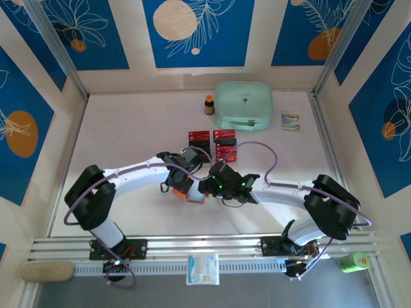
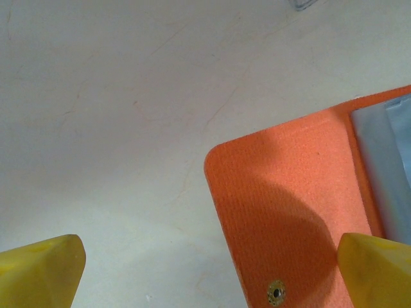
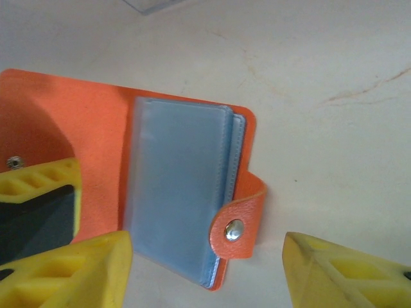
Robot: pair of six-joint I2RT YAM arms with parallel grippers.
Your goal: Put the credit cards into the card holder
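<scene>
The orange card holder [image 3: 70, 128] lies open on the table, its pale grey-blue sleeves [image 3: 176, 186] facing up and its snap tab [image 3: 234, 230] curled at the right edge. In the top view the holder [image 1: 196, 196] peeks out between both grippers. My left gripper [image 2: 209, 276] is open over the holder's bare orange flap [image 2: 289, 205], beside the snap stud [image 2: 276, 293]. My right gripper [image 3: 209, 269] is open, straddling the sleeves and tab. The left gripper [image 1: 186, 181] and right gripper [image 1: 210, 187] meet mid-table. Red and black credit cards [image 1: 224, 142] lie in rows farther back.
A mint-green zip pouch [image 1: 244, 104] sits at the back, with a small brown bottle [image 1: 209, 104] to its left and a small packet [image 1: 290, 120] to its right. A clear tray corner [image 3: 151, 5] lies just beyond the holder. Metal rails border both sides.
</scene>
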